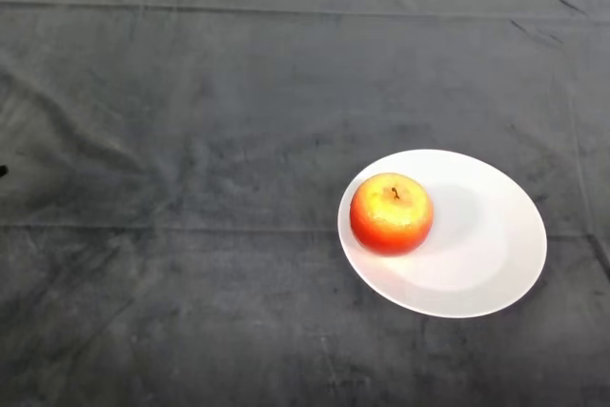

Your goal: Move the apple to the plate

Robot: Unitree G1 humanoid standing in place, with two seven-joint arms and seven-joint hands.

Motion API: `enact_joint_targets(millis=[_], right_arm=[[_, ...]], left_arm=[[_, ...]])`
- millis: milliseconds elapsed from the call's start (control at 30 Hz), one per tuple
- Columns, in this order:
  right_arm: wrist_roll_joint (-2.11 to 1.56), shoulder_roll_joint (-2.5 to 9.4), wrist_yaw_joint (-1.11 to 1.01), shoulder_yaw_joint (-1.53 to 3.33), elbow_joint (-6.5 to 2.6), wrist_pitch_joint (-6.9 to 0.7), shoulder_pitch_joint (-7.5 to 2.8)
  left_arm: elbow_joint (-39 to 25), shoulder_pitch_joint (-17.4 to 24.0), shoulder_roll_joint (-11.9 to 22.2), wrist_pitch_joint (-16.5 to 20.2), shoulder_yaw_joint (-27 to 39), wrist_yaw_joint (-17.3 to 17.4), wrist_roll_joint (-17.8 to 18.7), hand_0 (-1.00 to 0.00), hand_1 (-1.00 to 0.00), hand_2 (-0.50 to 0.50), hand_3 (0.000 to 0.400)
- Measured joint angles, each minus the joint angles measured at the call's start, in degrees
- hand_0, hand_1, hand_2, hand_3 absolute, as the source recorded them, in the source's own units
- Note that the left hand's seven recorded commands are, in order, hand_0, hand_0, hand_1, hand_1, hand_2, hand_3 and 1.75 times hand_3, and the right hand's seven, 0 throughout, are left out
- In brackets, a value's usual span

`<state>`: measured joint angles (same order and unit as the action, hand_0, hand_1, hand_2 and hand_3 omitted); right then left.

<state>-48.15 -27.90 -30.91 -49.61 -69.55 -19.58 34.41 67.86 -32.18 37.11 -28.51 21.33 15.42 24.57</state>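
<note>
A red and yellow apple (391, 213) stands upright, stem up, on the left part of a round white plate (486, 245). The plate lies on the table right of centre, and the apple is inside its rim, close to the left edge.
A dark grey wrinkled cloth (191, 140) covers the whole table. A fold line runs across it near the far edge, and another at about the plate's height. A tiny black speck (3, 171) shows at the view's left edge; I cannot tell what it is.
</note>
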Motion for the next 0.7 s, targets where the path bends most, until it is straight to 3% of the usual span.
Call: enact_joint_targets(millis=[167, 700], right_arm=[[0.0, 0.0, 0.0, -0.01, 0.0, 0.0, 0.0], [0.0, 0.0, 0.0, 0.0, 0.0, 0.0, 0.0]], left_arm=[[0.37, 2.56, 0.02, 0.78, 2.33, -0.6, 1.38, 0.0, 0.0, 0.0, 0.0], [0.79, 4.0, 0.24, 4.24, 7.28, -5.87, 5.01, 0.0, 0.0, 0.0, 0.0]])
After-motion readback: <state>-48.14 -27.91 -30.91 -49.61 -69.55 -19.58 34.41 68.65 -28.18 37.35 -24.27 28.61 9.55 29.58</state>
